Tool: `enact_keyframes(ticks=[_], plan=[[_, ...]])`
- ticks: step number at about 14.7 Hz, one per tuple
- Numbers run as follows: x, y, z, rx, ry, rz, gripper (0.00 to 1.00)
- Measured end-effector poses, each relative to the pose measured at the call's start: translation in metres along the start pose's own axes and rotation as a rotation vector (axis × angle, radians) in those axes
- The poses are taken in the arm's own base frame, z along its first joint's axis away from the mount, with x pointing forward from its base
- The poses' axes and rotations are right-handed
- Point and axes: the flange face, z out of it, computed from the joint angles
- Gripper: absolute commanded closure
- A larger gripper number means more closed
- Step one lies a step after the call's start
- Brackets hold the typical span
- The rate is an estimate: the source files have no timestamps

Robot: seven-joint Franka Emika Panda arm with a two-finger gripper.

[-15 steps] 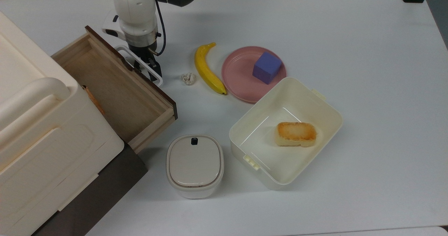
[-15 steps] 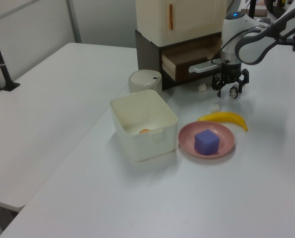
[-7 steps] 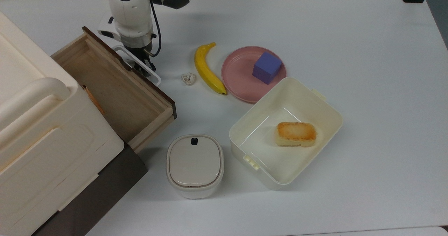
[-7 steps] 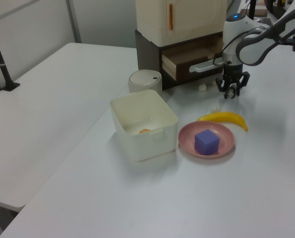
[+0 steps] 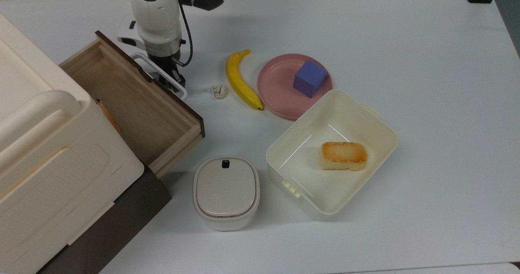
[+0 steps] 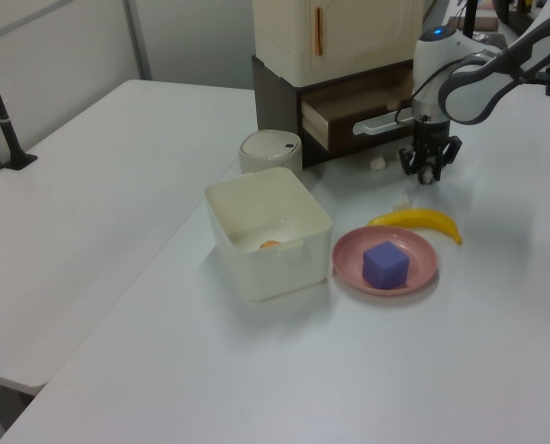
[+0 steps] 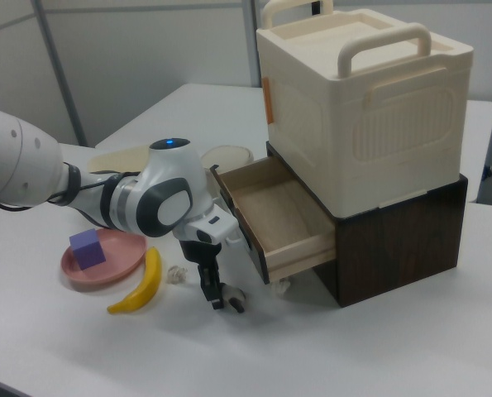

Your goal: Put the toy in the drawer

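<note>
A: Where does the drawer (image 5: 134, 107) sit relative to the arm?

B: In the top view it fills the left-centre of the frame, pulled open. Its dark front panel runs diagonally from upper left to lower right. The gripper (image 5: 174, 83) is in the upper left, just outside that panel and beside the white loop handle (image 6: 381, 123).

A: So the open tray lies down and left of it?

B: Yes, just across the panel. I'd judge the move needs a lift over the front, then a short carry.

A: And the toy (image 7: 234, 296)?

B: Low on the table at the fingertips, in the lower centre of the right view. The fingers look pinched onto it.
</note>
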Motion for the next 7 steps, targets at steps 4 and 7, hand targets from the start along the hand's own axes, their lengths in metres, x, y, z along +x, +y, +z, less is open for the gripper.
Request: enact_keyframes(ticks=[4,7], plan=[[-0.029,-0.032,-0.011,0.021,0.009,-0.074,0.8],[-0.055,-0.055,-0.029,0.036,0.012,-0.13,0.8]])
